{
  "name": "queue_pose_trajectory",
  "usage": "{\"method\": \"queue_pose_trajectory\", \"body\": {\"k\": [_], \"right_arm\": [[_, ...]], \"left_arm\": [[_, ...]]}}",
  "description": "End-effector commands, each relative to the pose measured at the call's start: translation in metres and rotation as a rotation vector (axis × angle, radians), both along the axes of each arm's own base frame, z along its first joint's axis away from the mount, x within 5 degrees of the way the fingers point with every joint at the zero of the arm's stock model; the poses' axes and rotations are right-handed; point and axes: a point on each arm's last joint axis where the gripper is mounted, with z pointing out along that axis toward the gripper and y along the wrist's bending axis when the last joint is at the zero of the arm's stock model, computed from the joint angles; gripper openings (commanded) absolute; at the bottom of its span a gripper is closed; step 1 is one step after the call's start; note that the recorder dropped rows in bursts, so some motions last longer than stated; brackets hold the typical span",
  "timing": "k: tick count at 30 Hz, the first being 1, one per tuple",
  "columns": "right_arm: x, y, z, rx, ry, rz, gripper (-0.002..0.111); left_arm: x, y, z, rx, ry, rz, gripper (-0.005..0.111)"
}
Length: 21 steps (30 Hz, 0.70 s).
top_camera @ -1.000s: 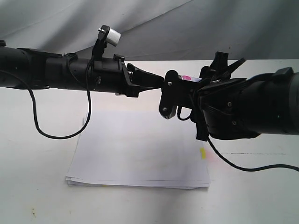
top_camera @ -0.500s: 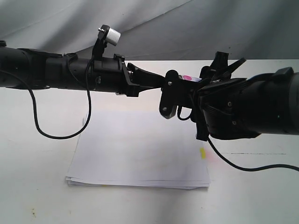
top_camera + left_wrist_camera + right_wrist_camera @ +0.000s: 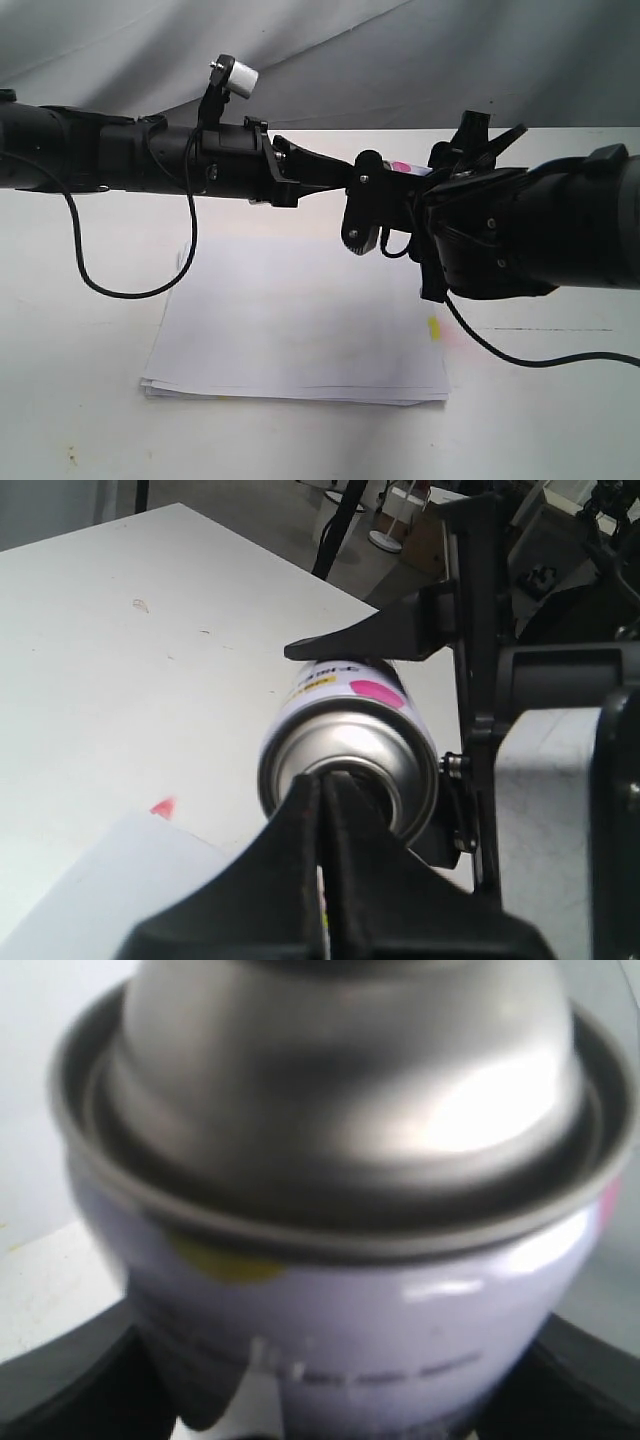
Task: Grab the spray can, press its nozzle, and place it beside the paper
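Right fingers [image 3: 390, 630] clamp the spray can [image 3: 345, 755] sideways above the paper [image 3: 300, 340]. The left fingers [image 3: 290, 850], pinched closed, meet its domed top. An off-centre push could skid off or twist it loose.

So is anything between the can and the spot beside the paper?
Nothing visible does. The right gripper holds the spray can up in the air; beside the paper, only a thin black cable trails over the table.

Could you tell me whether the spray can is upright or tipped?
Tipped sideways: the right tool grips the spray can, top facing the left tool.
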Motion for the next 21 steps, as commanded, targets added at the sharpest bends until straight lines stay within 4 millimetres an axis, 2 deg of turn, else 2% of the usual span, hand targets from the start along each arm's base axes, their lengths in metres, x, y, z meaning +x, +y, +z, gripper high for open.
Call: {"method": "queue_pose_trajectory", "body": {"k": [1,4,6,9,21], "right_arm": [[0.002,0.005,0.009,0.009,-0.036,0.051,0.000],[0.002,0.004,0.009,0.006,-0.037,0.046,0.000],[0.002,0.004,0.009,0.005,-0.038,0.044,0.000],[0.002,0.004,0.009,0.006,-0.037,0.046,0.000],[0.001,0.004,0.008,0.024,-0.030,0.031,0.000]], "left_arm": [[-0.003,-0.006,0.001,-0.014,-0.011,-0.030,0.000],[-0.005,0.003,0.009,-0.022,-0.033,-0.068,0.000],[-0.008,0.017,0.015,-0.037,-0.017,-0.095,0.000],[-0.014,0.038,0.018,-0.026,-0.025,-0.048,0.000],[-0.018,0.040,0.018,-0.004,-0.034,-0.036,0.000]]}}
